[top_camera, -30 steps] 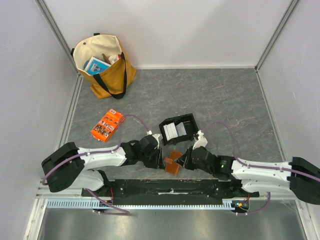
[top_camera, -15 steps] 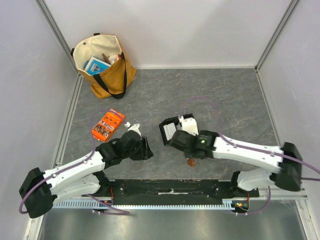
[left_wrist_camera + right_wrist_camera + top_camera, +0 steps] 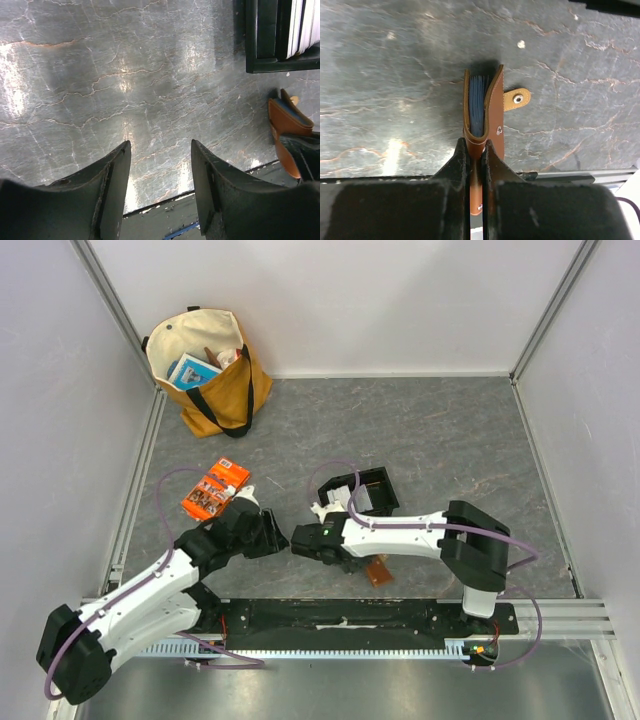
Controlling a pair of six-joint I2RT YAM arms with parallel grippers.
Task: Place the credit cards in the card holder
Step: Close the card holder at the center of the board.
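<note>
The brown card holder (image 3: 495, 107) hangs edge-on just above the floor, its clasp tab sticking out to the right. My right gripper (image 3: 475, 142) is shut on its near edge. From above, the card holder (image 3: 378, 571) peeks out under the right arm near the table's front edge, with the right gripper (image 3: 365, 560) over it. The credit cards (image 3: 301, 25) stand as a pale stack in the black tray (image 3: 260, 35), also seen as credit cards (image 3: 358, 503). My left gripper (image 3: 161, 145) is open and holds nothing, left of the card holder (image 3: 286, 125).
An orange printed packet (image 3: 214, 490) lies left of the left gripper (image 3: 280, 537). A yellow tote bag (image 3: 205, 370) with items inside stands at the back left. The black tray (image 3: 385, 480) sits just behind the right arm. Walls enclose the floor on three sides.
My left gripper let go of the card holder, opened and drew back to the left. The right arm folded and its wrist swung left, keeping the card holder in its grip.
</note>
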